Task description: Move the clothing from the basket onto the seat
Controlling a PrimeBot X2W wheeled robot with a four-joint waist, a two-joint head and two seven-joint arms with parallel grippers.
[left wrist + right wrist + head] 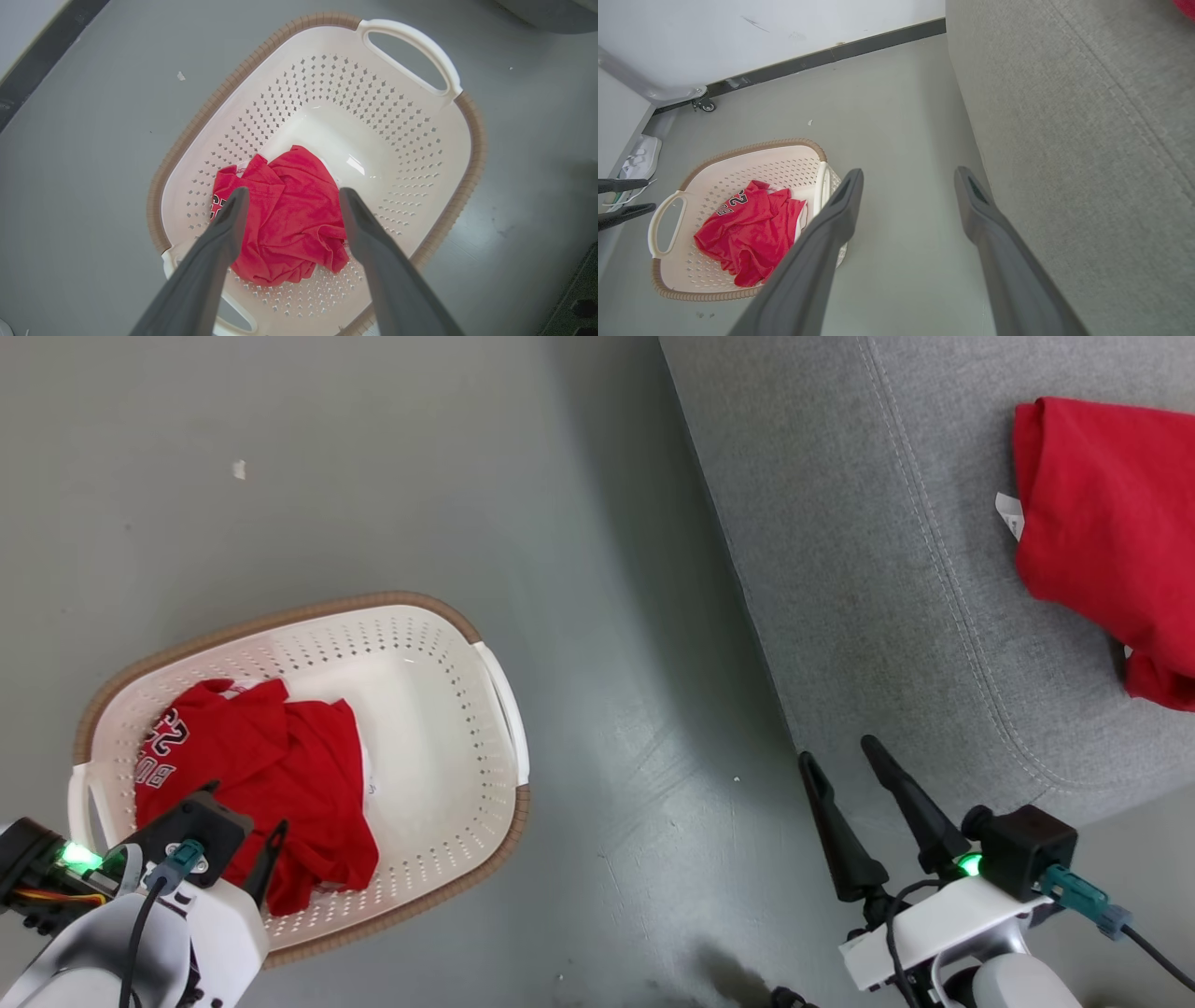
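Observation:
The cream basket (499, 686) stands on the floor at the lower left, with crumpled red clothing (280, 775) bearing white numerals in its near-left part. My left gripper (245, 814) hovers open above that clothing; in the left wrist view the red clothing (289, 219) lies between and below the spread fingers of the left gripper (293, 193), inside the basket (472, 154). Another red garment (1111, 523) lies on the grey seat (887, 569) at the upper right. My right gripper (837, 751) is open and empty by the seat's front edge, and the right wrist view shows my right gripper (909, 171) over bare floor between basket (752, 148) and seat (1064, 140).
Grey floor (607, 616) separates basket and seat. In the right wrist view a white power strip lies by the wall at the left, and a caster wheel (707, 106) stands near the dark baseboard. A small white scrap (239, 469) lies on the floor beyond the basket.

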